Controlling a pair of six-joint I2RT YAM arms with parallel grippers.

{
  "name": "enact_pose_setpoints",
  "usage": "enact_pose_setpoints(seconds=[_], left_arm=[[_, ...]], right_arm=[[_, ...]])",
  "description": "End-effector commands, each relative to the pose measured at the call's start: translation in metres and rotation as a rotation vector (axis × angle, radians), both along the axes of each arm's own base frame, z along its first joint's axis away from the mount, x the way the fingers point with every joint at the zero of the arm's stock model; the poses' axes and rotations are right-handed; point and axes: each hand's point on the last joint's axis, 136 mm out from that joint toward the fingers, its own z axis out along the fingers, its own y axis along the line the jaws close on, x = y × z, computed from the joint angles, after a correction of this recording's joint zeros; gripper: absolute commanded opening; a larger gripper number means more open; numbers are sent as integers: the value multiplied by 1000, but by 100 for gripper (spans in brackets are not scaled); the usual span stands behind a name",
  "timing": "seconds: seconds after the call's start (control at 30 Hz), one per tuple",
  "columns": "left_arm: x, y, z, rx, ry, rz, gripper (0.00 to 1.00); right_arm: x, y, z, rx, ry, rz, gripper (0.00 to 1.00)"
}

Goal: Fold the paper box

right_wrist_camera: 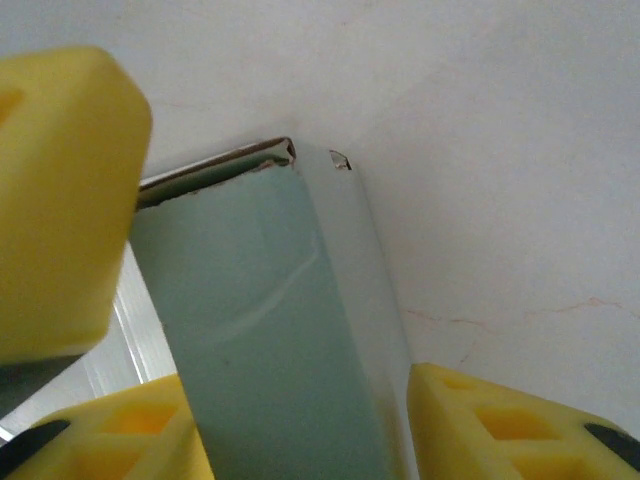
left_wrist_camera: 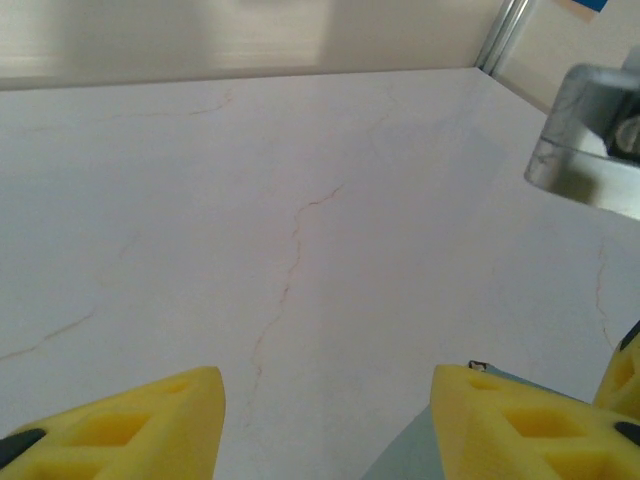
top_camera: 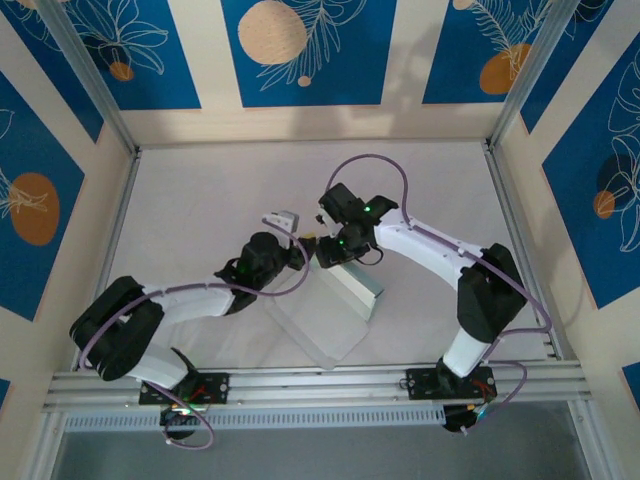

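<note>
We saw the white table (top_camera: 200, 200) carrying the paper box (top_camera: 325, 325) a little toward six o'clock from its middle. Most of the box was a white sheet lying flat, and along the sheet's one o'clock edge a pale green panel (top_camera: 352, 285) stood up from it. The left arm (top_camera: 190, 300) and the right arm (top_camera: 440, 250) both reached to the eleven o'clock end of this panel. The left gripper (left_wrist_camera: 325, 430) was partly open over bare table and pinched nothing; the green card only came in beside its finger at three o'clock. The right gripper (right_wrist_camera: 300, 430) had the green panel between its yellow fingers (right_wrist_camera: 520, 420), but we could not tell whether they pressed on it or only stood around it. A small nick (right_wrist_camera: 340, 160) showed at the panel's top corner. We judged the card to be very light and thin: it would probably slide on the smooth table, bend away from its creases and spring back after a fold. We thought the best hold was low on the panel, close to the crease, with the other gripper holding the flat sheet down.
</note>
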Motion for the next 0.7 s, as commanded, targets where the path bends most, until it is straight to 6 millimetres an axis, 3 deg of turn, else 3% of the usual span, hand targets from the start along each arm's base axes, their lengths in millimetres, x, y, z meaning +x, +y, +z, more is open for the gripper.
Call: enact_pose_setpoints(seconds=[0.0,0.17,0.33,0.53,0.67], left_arm=[[1,9,5,-66,-4,18,56],[9,25,21,-144,-12,46,56],[10,28,31,-164,-14,34,56],[9,7,35,-159,25,-66,58],[8,-5,34,-149,45,-124,62]], right_arm=[[-3,-3,-1,-12,8,11,49],[-4,4,10,71,-18,24,53],[-2,9,45,228,-73,31,63],[7,-3,84,406,-103,-27,67],[13,-19,90,442,-88,-93,67]])
